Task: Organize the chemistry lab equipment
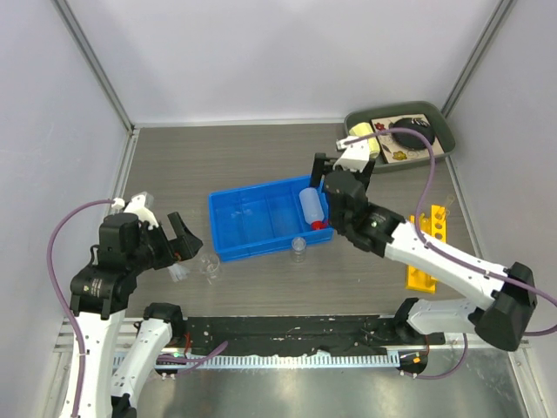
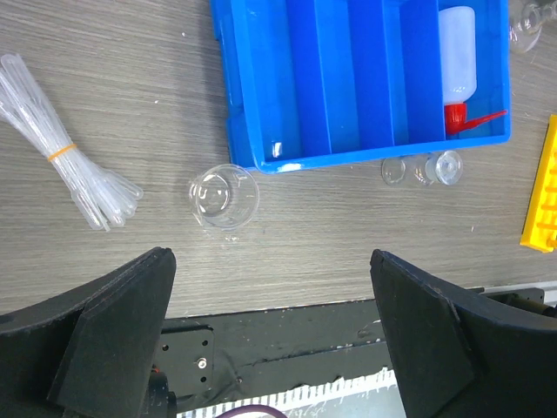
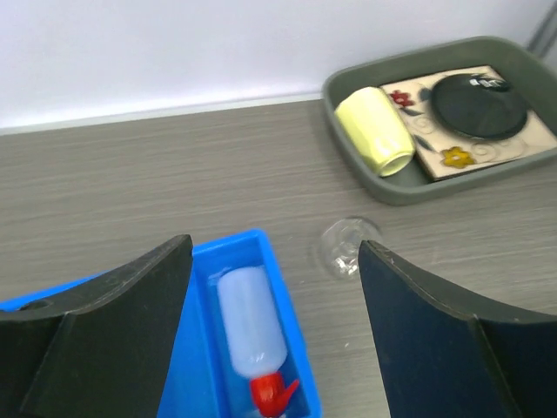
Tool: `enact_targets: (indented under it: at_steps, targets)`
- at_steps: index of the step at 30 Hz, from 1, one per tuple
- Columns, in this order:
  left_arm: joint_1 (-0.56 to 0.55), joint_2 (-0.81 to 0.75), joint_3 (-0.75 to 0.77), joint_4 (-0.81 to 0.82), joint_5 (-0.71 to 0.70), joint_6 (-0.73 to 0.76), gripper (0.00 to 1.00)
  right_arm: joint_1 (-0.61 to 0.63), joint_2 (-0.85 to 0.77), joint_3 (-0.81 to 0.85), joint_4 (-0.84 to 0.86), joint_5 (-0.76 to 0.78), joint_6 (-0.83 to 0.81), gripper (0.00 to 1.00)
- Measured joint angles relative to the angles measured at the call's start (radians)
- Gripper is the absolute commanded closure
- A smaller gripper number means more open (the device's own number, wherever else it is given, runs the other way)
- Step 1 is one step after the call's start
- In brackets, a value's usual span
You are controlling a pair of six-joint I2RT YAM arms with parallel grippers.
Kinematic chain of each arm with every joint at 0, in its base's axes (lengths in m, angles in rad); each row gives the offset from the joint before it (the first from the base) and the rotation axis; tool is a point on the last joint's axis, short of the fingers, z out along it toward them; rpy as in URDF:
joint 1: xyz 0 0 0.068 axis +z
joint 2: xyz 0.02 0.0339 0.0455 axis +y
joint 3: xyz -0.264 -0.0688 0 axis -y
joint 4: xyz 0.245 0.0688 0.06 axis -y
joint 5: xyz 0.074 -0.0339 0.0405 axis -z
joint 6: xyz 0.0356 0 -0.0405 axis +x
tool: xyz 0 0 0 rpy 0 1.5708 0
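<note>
Notes on the left arm first: left tool [image 2: 271, 305] stood at its widest, holding nothing, hanging over the near side of the tabletop [image 2: 130, 52]. We found a small clear beaker [image 2: 224, 196] upright, mouth up, just ahead of it and a little off-centre between its fingers. It sat close beside the near left corner of the blue bin [image 2: 348, 157] without touching it. Bundled pipettes [image 2: 61, 157] lay farther left, their long axis on a slant. Right tool [image 3: 274, 252] was likewise spread and empty, above the bin's right-end compartment. The squeeze bottle [image 3: 251, 335] lay there on its side, red nozzle toward the near wall. We judged the beaker the left arm's pick: much the nearer arm, needing only a short reach forward and down.
</note>
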Motion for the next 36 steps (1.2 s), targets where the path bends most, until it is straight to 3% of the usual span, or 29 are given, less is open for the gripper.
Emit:
enact_targets:
  at_steps: [4,10,14,22,36]
  targets:
    - [0.0,-0.001,0.0,0.0,0.007,0.0,0.0,-0.134,0.133,0.144,-0.148,-0.02,0.068,0.19]
    - [0.0,-0.006,0.0,-0.002,0.027,0.001,0.0,-0.401,0.389,0.339,-0.385,-0.227,0.18,0.26]
    - [0.0,-0.008,0.0,-0.002,0.043,0.001,0.0,-0.502,0.547,0.471,-0.484,-0.376,0.208,0.32]
    - [0.0,-0.009,0.0,-0.002,0.069,0.001,0.0,-0.531,0.734,0.604,-0.635,-0.515,0.198,0.44]
    - [0.0,-0.01,-0.006,-0.002,0.075,0.003,0.0,-0.552,0.751,0.606,-0.72,-0.538,0.171,0.45]
